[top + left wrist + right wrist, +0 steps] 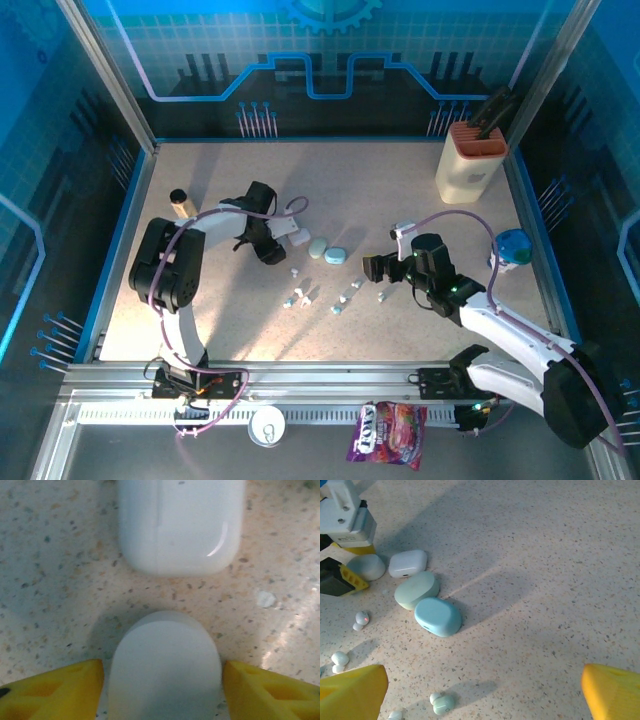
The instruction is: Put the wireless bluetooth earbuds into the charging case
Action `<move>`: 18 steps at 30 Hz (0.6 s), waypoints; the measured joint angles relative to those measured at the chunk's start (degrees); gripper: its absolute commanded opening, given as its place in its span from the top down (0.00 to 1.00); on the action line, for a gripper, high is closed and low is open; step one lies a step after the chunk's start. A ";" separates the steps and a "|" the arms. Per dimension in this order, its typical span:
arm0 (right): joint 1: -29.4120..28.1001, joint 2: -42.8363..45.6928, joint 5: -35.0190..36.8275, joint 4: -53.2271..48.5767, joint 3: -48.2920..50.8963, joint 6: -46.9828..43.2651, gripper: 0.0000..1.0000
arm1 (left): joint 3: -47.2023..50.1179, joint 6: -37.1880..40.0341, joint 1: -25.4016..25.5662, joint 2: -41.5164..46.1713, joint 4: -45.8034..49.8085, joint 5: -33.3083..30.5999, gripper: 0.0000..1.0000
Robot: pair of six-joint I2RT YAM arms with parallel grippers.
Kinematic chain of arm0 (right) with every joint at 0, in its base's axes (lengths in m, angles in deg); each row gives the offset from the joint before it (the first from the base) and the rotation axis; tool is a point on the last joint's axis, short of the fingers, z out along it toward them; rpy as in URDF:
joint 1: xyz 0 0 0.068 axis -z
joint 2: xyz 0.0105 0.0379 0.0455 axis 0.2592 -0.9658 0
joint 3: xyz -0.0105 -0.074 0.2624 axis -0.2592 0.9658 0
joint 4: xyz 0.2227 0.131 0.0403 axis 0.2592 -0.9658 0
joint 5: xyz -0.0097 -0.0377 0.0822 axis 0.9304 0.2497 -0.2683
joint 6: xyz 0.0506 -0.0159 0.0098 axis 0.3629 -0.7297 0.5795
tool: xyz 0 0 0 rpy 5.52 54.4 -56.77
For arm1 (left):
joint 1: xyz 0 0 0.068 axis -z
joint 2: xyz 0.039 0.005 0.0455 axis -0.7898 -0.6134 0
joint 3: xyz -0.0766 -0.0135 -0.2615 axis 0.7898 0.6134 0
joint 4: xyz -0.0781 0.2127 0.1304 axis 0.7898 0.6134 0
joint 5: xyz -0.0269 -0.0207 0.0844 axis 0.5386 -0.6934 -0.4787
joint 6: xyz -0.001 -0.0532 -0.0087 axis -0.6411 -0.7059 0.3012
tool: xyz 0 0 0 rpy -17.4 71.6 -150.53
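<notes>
Several tiny earbuds [337,296] lie scattered at mid-table, some white, some teal-tinted [442,703]. Behind them stands a row of charging cases, all with lids down: a rounded white one [165,665], a glossy white one [180,525], a pale green one [417,589] and a blue one [438,616]. My left gripper [268,245] is low over the table. Its yellow fingers [60,692] flank the rounded white case with a thin gap on each side. My right gripper [375,268] hovers wide open over the earbuds' right end, holding nothing.
A beige block holder [468,160] stands at the back right. A small bottle [180,203] stands at the left and a blue-and-white object [513,247] at the right edge. A candy bag [387,432] and a white disc [267,428] lie on the front rail.
</notes>
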 measured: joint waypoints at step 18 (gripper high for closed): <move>6.45 -4.50 -13.62 -9.64 -7.56 15.37 0.00 | 3.52 -1.27 0.04 6.97 -2.12 3.91 0.69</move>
